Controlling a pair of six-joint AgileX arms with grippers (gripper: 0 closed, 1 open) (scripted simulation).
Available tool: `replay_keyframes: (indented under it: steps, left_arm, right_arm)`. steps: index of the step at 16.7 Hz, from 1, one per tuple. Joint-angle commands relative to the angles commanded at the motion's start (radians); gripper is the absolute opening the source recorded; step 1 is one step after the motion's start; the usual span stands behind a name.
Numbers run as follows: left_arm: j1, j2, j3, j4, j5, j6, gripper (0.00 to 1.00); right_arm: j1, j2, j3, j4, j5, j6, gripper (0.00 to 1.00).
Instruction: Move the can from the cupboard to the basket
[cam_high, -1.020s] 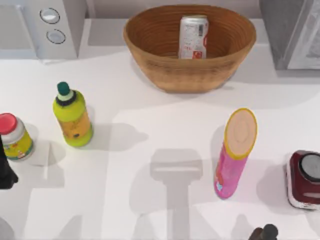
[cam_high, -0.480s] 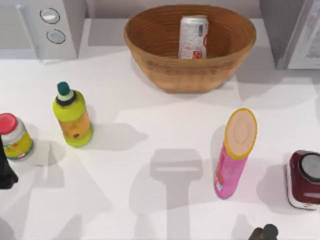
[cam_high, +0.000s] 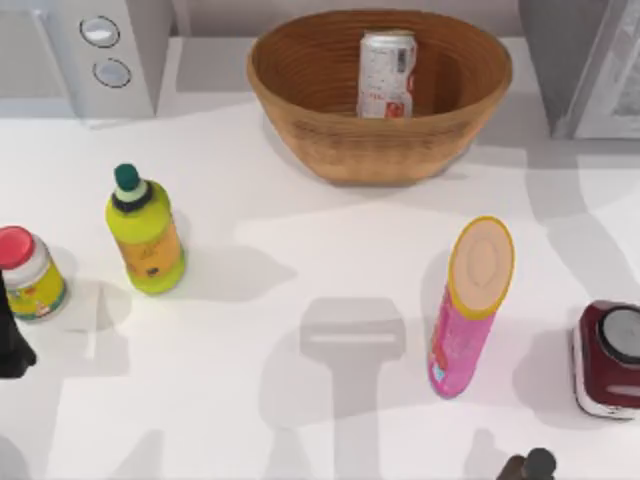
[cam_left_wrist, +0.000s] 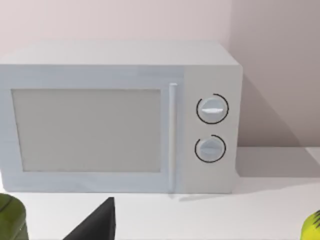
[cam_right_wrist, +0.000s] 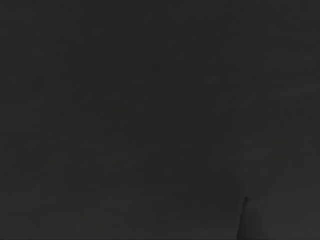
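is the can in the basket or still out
In the basket. In the top view the can stands upright inside the basket, wicker wall all around it, no pincer touching it.

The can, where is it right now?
In the top view the can stands upright inside the basket, at the back of the table near the middle, between the white microwave and the cupboard.

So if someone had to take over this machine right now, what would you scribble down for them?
Left arm: parked at the table's left edge, near the red-lidded jar.
Right arm: at the table's near right edge; its wrist view is dark.
Can: standing upright inside the basket, at the back middle.
Cupboard: back right corner.
Done: the can is in the basket.
Left: seemingly nothing.
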Motion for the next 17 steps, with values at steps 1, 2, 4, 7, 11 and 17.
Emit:
replay_keyframes:
  steps: [1,2,4,7,11,17]
  left_arm:
    - [0.000,0.000,0.000,0.000,0.000,0.000,1.00]
    - [0.000,0.000,0.000,0.000,0.000,0.000,1.00]
    - [0.000,0.000,0.000,0.000,0.000,0.000,1.00]
    - [0.000,0.000,0.000,0.000,0.000,0.000,1.00]
    - [0.000,0.000,0.000,0.000,0.000,0.000,1.00]
    - [0.000,0.000,0.000,0.000,0.000,0.000,1.00]
  right_arm:
    - [0.023,-0.003,-0.004,-0.001,0.023,0.000,1.00]
    - [0.036,-0.004,-0.007,-0.002,0.036,-0.001,1.00]
    - [0.039,-0.004,-0.007,-0.002,0.039,-0.001,1.00]
    - [0.016,-0.027,0.002,-0.009,0.057,-0.013,1.00]
    - [-0.022,0.040,0.055,0.013,0.024,-0.011,1.00]
    - [-0.068,0.124,0.107,0.037,-0.025,-0.011,1.00]
